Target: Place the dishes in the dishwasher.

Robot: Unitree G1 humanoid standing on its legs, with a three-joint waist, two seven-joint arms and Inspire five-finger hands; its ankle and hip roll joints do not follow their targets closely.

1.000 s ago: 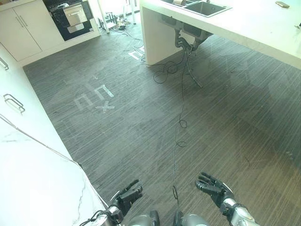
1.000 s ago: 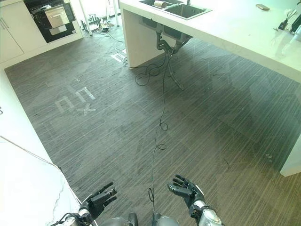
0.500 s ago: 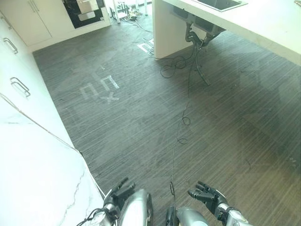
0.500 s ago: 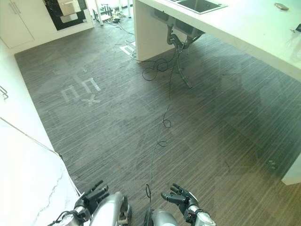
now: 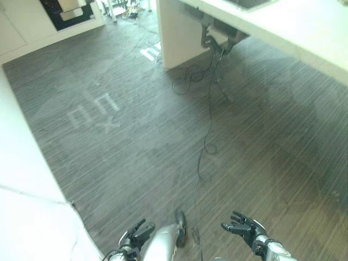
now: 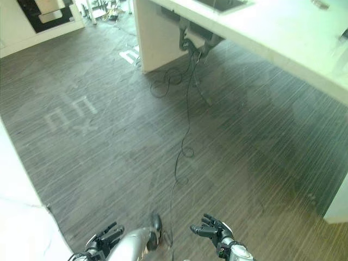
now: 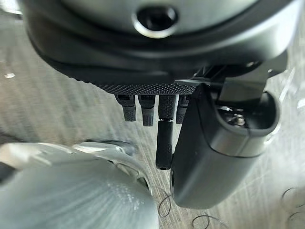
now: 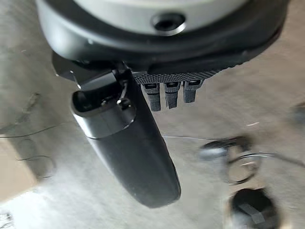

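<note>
fingers spread, empty: left hand (image 5: 137,235), right hand (image 5: 243,228) | two hands | floor (image 5: 163,125), seemingly bare

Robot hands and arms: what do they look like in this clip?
Both are dark, nearly black. The left robot hand and right robot hand have slim segmented fingers and a broad, smooth, rounded thumb. The palm edge carries a dotted grip texture. The forearms behind the wrists are silver-grey.

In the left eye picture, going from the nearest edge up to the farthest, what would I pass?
The robot's right hand → pale tape marks on the floor → the white counter's base panel → a dark oven front in the far cabinets.
</note>
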